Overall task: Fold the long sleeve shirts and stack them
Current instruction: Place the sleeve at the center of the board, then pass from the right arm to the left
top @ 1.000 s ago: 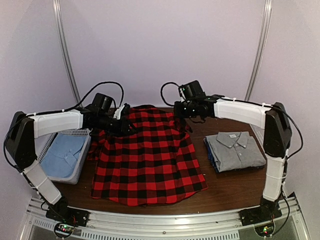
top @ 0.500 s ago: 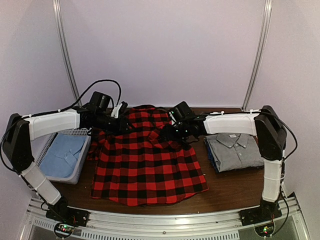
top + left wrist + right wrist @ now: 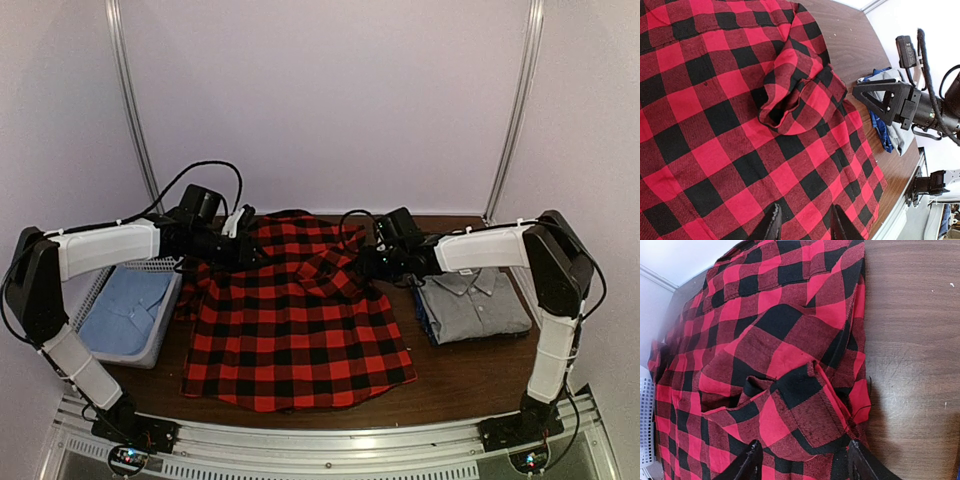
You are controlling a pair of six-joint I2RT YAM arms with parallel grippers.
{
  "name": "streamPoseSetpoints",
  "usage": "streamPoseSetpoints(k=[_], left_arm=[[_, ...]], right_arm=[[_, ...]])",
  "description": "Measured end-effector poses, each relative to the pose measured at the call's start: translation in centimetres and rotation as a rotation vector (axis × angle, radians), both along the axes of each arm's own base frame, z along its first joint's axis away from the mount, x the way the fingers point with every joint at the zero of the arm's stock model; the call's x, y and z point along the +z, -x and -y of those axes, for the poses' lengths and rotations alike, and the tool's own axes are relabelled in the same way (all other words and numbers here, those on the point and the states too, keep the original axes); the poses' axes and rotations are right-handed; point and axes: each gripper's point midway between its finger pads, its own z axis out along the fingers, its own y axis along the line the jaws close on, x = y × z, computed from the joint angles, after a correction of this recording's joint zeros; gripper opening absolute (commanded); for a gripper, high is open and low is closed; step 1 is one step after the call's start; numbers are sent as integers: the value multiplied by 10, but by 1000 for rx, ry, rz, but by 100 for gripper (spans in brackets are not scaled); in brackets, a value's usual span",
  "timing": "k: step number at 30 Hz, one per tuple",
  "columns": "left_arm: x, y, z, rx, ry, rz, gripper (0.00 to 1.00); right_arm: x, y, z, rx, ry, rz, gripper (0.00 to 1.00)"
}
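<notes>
Over on one side of the bench [image 3: 460, 380] the grey shirt [image 3: 470, 300] sits folded into a neat rectangle, so that one looks done. Just to its left lies the flannel [image 3: 290, 330], mostly spread flat. That's the garment in play.

One sleeve [image 3: 795, 95], on the side nearest the grey shirt, is folded in across the body, its cuff resting on the check. The opposite sleeve [image 3: 195, 290] looks bunched along the flannel's far side from the grey shirt, not yet brought over. I'd call this early in the fold: second sleeve, then the body folds, then stacking it with the grey shirt.

The flannel's long axis runs collar to hem, parallel to the grey shirt's own. Its collar [image 3: 290, 218] points at the back wall and its hem at the arm bases.

The right gripper [image 3: 805, 447] hovers over the folded cuff, between the two shirts, jaws apart and empty. The left gripper [image 3: 805, 215] is at the flannel's shoulder farthest from the grey shirt, jaws partly apart, nothing pinched that I can see.

Farther left again, beyond the flannel, a white basket [image 3: 152, 265] holds a blue shirt [image 3: 125, 310].
</notes>
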Motion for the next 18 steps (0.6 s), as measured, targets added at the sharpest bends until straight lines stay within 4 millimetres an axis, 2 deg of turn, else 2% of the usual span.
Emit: streamPoseSetpoints(k=[6,12,15,18], left_arm=[[0,0,0,0,0,0,35],[0,0,0,0,0,0,35],[0,0,0,-1,0,0,34],[0,0,0,-1,0,-1,34]], right_arm=[[-7,0,1,-16,-17,-5,57],[-27,1,4,-28,-6,-33,57],[-35,2,5,-30,1,-45,53],[-39,2,5,-30,2,-52,46]])
